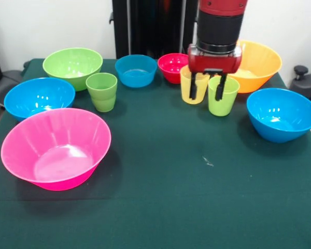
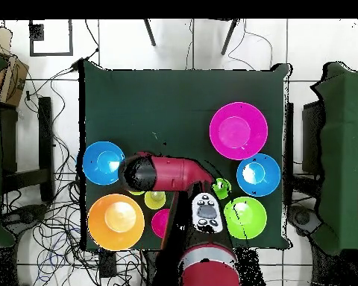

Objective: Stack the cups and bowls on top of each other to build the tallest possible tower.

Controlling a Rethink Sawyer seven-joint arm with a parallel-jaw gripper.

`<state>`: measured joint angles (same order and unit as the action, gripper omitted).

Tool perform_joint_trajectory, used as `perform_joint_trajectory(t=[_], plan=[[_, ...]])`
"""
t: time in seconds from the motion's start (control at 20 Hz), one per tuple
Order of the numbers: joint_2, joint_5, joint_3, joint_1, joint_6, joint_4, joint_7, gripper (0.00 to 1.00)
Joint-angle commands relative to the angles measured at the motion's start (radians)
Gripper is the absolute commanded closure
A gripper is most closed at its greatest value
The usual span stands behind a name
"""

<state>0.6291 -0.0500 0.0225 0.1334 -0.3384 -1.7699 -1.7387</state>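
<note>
The cups look light, thin-walled and glossy, so they should lift with almost no effort but could flex or slip if squeezed hard; the safest hold is probably across the rim, one finger inside and one outside the wall, or across the upper body where the taper is widest. The bowls are likewise light, stiff plastic, too wide to span, so each would have to be pinched at its rim. Nothing is stacked yet except two green cups [image 1: 102,91] nested together between the green bowl [image 1: 72,67] and the middle of the surface. The pink bowl [image 1: 56,148], judged to be the natural base, sits open side up near the surface's front left corner in the front view. The gripper [image 1: 207,87] hangs over the far right part of the surface, above the yellow cup [image 1: 193,86] and the lime cup [image 1: 223,96], which stand just beside each other in front of the orange bowl [image 1: 255,64]. Its fingers [image 1: 193,86] are parted, one lying in front of the yellow cup and the other at the lime cup's near rim; whether either touches plastic cannot be told, and they grip nothing. The remaining bowls ring the surface's edges: a blue bowl [image 1: 282,113] at the right, another blue one [image 1: 39,97] at the left, a small blue bowl [image 1: 136,70] and a red bowl [image 1: 173,67] along the far edge.
</note>
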Motion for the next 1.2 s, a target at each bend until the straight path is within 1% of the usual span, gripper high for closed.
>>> perform_joint_trajectory(t=[0.05,0.25,0.45,0.6,0.75,0.85,1.0,1.2], plan=[[-0.074,-0.104,0.144,0.078,-0.113,0.186,0.145,0.00],[-0.134,-0.142,0.181,0.125,-0.164,0.272,0.207,0.00],[-0.175,-0.182,0.217,0.166,-0.212,0.329,0.246,0.00],[-0.205,-0.212,0.251,0.197,-0.224,0.368,0.272,0.00],[-0.237,-0.243,0.268,0.220,-0.287,0.419,0.310,0.00],[-0.227,-0.267,0.298,0.245,-0.315,0.430,0.352,0.00],[-0.195,-0.277,0.326,0.275,-0.394,0.420,0.386,0.00],[-0.143,-0.285,0.348,0.305,-0.488,0.389,0.390,0.00]])
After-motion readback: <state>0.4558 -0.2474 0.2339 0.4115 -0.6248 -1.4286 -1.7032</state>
